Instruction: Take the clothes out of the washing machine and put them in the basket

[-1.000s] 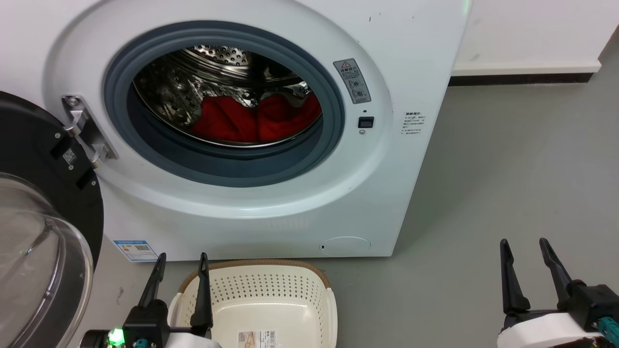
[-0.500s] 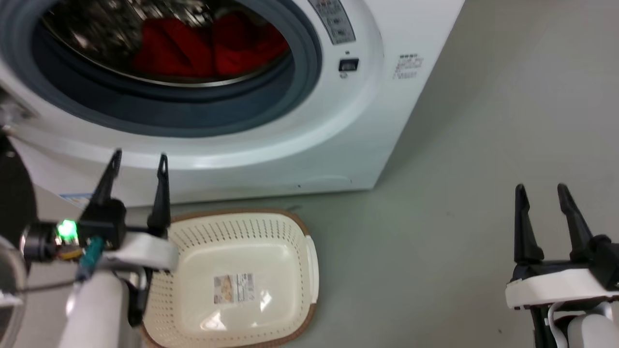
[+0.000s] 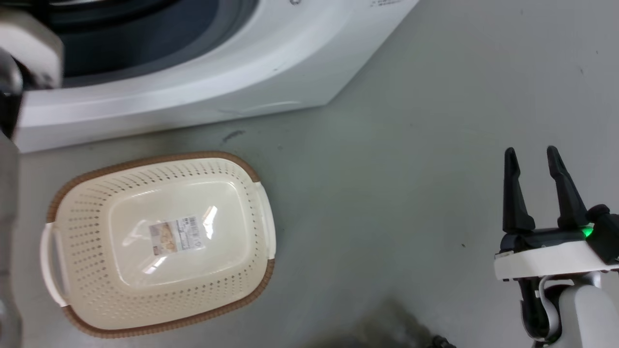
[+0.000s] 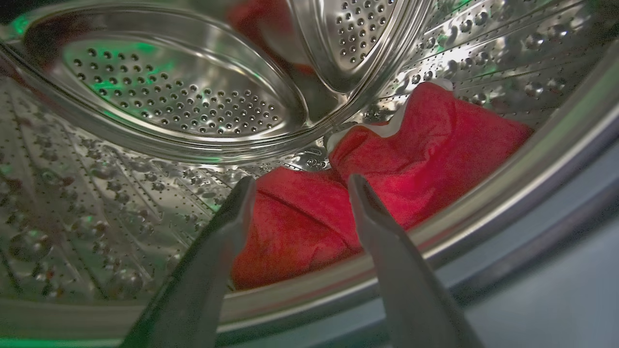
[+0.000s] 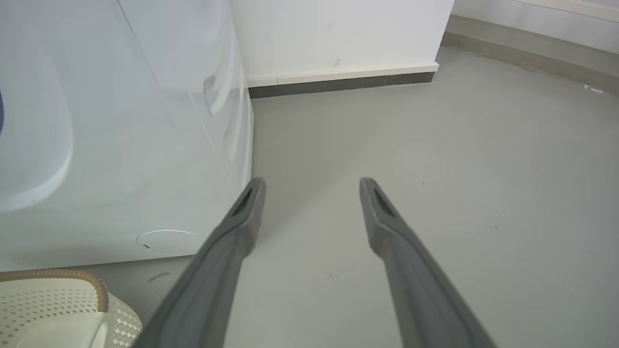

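Red clothes [image 4: 387, 169] lie heaped at the bottom of the washing machine's perforated steel drum [image 4: 169, 101], one piece showing white trim. My left gripper [image 4: 300, 181] is open at the porthole, fingertips just short of the red fabric, nothing held. The washing machine [image 3: 203, 92] fills the head view's top left; my pale left forearm [image 3: 29, 53] reaches into its opening. The cream basket [image 3: 232, 208] with a brown rim sits empty on the floor before the washer; its corner [image 5: 63, 290] appears in the right wrist view. My right gripper [image 3: 532, 157] hangs open over bare floor at the right.
Grey floor [image 3: 387, 193] spreads right of the basket and washer. A white wall with a dark skirting strip [image 5: 338, 82] runs behind the washer's right side. A paper label [image 3: 176, 235] lies on the basket's bottom.
The head camera has tilted down, so washer and basket shifted up and left in view. My left arm moved from beside the basket into the washer's opening. The right gripper stays open.
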